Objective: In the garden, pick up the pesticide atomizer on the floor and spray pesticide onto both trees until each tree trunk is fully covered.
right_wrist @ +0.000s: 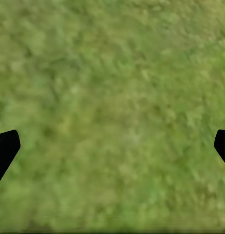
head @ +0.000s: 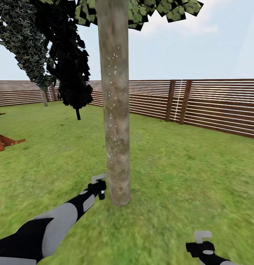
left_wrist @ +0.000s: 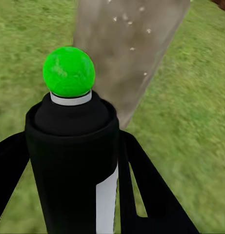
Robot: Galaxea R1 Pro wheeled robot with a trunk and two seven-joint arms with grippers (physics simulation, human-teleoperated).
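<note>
The left tool is clenched around the black cylindrical pesticide atomizer with a pale vertical mark and a round green cap; in the left wrist view its two dark fingers flank the bottle's sides. The bottle's green cap points towards the thick, mottled grey-brown tree trunk, which rises just ahead of this tool and slightly to its right, the base of the column close beside the tool's tip without clear contact. Small white flecks dot the bark above the tool, up to well above the height of the fence top. The same trunk stands right behind the cap in the left wrist view.

The right tool hangs low, well apart from the trunk and off to the right of the left tool, over the green lawn. Its dark fingertips stand wide apart with only grass between them, so it is released.

Beyond the trunk runs a brown horizontal-slat wooden fence. Farther left of the left tool stand a dark narrow conifer and part of a reddish wooden playset. Nothing lies between the left tool and the trunk.
</note>
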